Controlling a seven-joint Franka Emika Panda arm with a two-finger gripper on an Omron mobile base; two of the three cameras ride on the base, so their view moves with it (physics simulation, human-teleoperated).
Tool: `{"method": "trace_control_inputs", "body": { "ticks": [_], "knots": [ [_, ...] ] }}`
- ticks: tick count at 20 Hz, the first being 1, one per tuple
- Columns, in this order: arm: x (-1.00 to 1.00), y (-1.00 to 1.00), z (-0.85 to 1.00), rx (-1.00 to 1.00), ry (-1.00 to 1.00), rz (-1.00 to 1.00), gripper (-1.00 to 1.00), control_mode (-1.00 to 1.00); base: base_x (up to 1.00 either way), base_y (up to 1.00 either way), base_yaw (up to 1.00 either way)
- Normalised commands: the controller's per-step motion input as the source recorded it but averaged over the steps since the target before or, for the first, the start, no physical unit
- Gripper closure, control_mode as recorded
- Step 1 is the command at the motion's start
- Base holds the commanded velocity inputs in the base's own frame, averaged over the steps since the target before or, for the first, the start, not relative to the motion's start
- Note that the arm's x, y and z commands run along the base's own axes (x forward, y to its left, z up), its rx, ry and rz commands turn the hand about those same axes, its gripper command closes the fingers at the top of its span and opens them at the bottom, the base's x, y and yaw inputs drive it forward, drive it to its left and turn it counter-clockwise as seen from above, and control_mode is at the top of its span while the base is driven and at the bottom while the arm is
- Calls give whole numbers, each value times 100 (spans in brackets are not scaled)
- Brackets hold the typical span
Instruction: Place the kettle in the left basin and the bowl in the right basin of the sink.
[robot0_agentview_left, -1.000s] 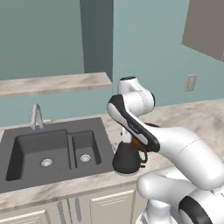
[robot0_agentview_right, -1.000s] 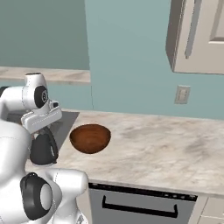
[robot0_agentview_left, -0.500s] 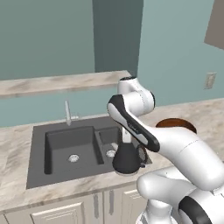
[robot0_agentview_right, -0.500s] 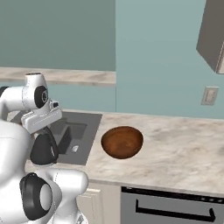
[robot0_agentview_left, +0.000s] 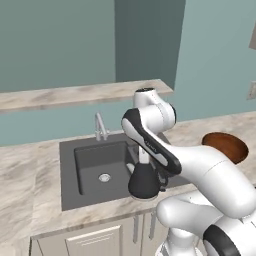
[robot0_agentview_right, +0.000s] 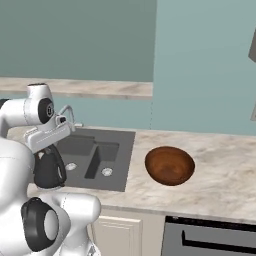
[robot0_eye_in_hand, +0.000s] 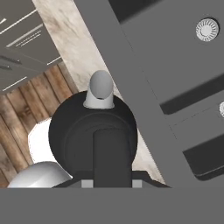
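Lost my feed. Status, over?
Claw shut on kettle, held above sink's front edge. Bowl on counter, right of sink. Nothing blocking.

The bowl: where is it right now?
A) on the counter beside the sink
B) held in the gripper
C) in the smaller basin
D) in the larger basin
A: the bowl sits on the marble counter to the side of the sink, apart from it, while the gripper carries the kettle by its handle.
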Motion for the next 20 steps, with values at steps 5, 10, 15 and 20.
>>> {"method": "trace_control_inputs", "body": {
  "ticks": [5, 10, 15, 20],
  "knots": [
    [0, 0, 0, 0, 0, 0, 100, 100, 27, 42, -7],
    [0, 0, 0, 0, 0, 0, 100, 100, 35, 54, -15],
    [0, 0, 0, 0, 0, 0, 100, 100, 7, 68, -9],
    [0, 0, 0, 0, 0, 0, 100, 100, 0, 53, -3]
  ]
}}
